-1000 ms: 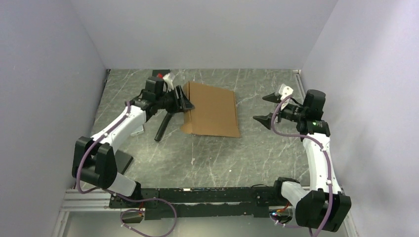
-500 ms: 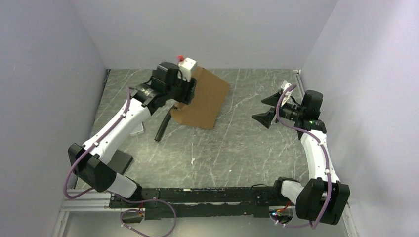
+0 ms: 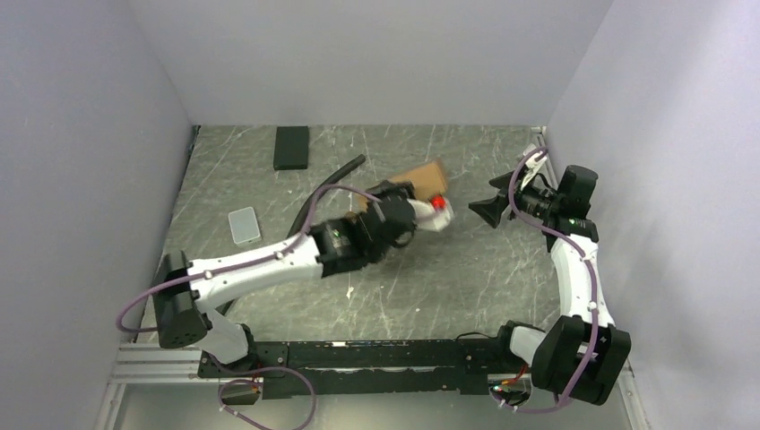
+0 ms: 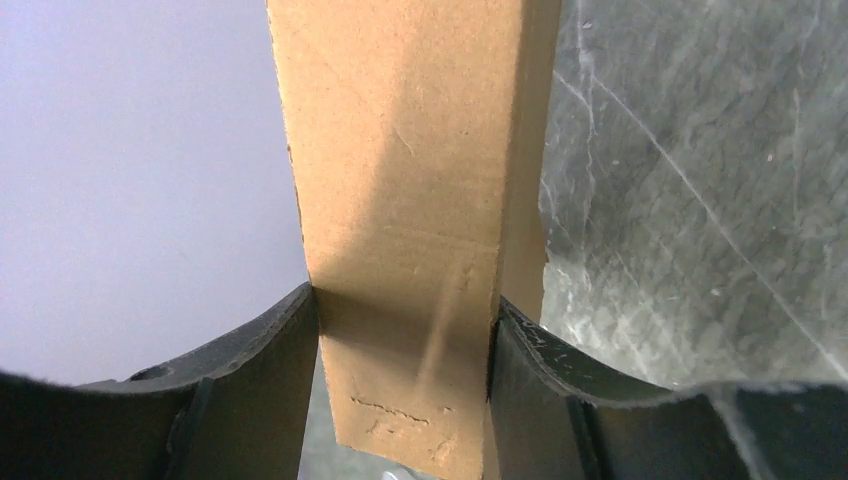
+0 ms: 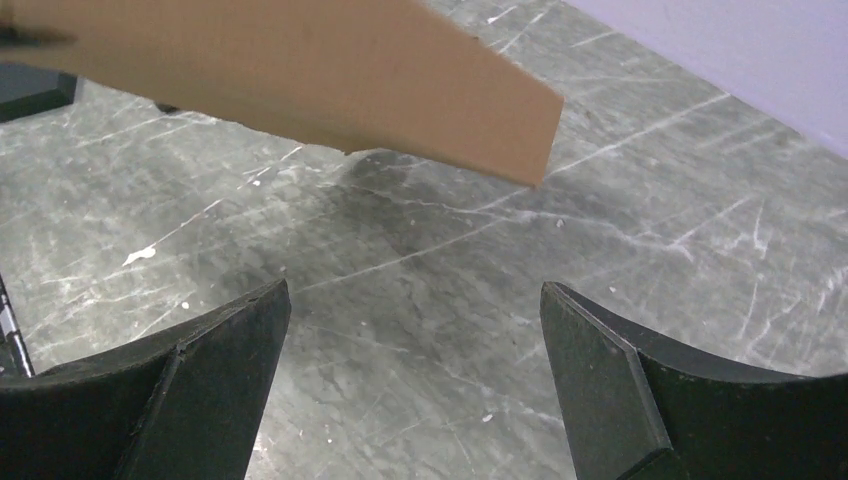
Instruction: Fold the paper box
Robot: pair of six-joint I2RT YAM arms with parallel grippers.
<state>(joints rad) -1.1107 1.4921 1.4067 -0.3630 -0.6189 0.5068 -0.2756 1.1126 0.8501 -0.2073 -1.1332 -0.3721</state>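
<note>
A: What has the left gripper got?
B: Its two black fingers are closed onto the box, pinching a strip of it between them. The box is held up off the table, near the middle, tilted and reaching toward the right arm.
A: And the right gripper?
B: Spread wide, holding nothing. A box corner hangs just ahead of it, above the table.
A: What could go wrong?
B: I judge the pinch narrow, at one edge only. The sheet could swing or slide out of the fingers, or crease where no fold belongs. If the right gripper closes askew on that free corner, it may crumple it.
A: Materials?
B: Plain brown card, matte, fibrous, thin, scuffed near the grip, with straight-cut edges. The table is grey-green and stone-like, veined with pale scratches. A flat black block lies well apart at the back.
</note>
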